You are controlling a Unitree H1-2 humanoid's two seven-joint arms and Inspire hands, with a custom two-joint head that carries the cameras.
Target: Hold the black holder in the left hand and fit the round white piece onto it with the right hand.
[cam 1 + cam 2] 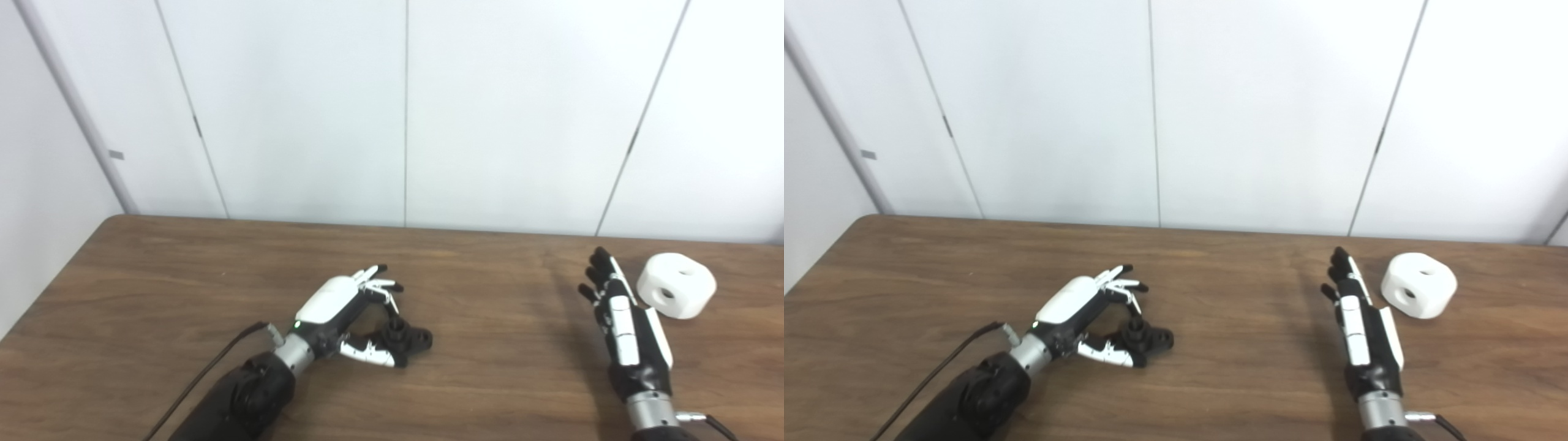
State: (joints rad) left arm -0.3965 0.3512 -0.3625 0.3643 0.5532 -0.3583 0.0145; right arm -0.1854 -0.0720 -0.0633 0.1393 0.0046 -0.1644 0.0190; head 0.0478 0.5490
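Note:
The black holder (407, 338) lies on the wooden table (184, 275) left of centre. My left hand (343, 309) is open around it, fingers arched above it and thumb along its near side; I cannot tell whether they touch it. The round white piece (676, 286), a thick disc with holes on top and on its side, sits on the table at the right. My right hand (625, 321) is open and empty, fingers straight and pointing away, just left of the white piece with a small gap. The holder also shows in the right eye view (1146, 338).
White wall panels (404, 110) stand behind the table's far edge. A black cable (208, 373) runs along my left forearm. Bare wood lies between the two hands.

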